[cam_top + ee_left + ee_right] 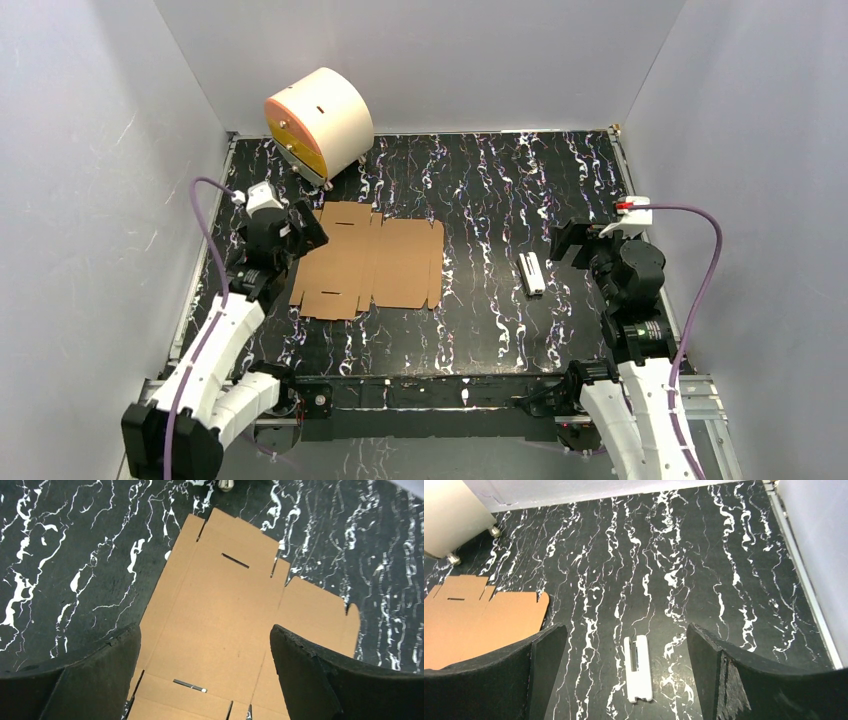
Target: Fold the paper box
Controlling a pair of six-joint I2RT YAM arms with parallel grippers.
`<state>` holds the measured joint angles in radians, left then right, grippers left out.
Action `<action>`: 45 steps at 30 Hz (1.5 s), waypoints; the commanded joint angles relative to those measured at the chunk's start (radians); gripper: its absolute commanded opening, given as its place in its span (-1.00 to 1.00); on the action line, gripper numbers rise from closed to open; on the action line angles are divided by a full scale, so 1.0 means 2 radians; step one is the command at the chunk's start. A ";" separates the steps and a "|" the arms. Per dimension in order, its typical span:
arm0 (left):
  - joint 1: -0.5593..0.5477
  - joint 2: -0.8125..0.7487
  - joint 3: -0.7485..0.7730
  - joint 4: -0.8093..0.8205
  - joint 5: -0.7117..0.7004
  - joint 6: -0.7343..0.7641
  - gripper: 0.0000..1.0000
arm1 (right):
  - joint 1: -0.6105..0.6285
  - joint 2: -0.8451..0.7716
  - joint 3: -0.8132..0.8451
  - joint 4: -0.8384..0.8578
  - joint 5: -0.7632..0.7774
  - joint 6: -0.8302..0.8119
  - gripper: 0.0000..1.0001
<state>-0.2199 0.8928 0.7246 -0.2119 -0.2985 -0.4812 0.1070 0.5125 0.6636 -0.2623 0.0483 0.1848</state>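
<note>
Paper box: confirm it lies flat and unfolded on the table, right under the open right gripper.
Not quite. The paper box does lie flat and unfolded on the table, but under the open left gripper, not the right gripper. The left wrist view shows it between those fingers.

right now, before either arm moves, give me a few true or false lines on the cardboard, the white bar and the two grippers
1. The cardboard sheet lies flat and unfolded on the table. True.
2. The left gripper is shut on a flap of the sheet. False: it is open over the sheet and holds nothing.
3. The white bar lies on top of the cardboard. False: it lies on the bare table to the right of the sheet, apart from it.
4. The right gripper is open, with the white bar in its view. True.
5. The cream cylinder sits at the back left of the table. True.
</note>
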 commanded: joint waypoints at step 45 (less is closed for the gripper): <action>0.072 0.472 0.172 0.076 0.378 0.144 0.83 | 0.013 -0.036 -0.040 0.039 -0.057 0.015 0.97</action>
<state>0.0040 1.8122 1.0481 0.0242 0.3389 -0.2489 0.1257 0.4576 0.5587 -0.2146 -0.0536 0.2138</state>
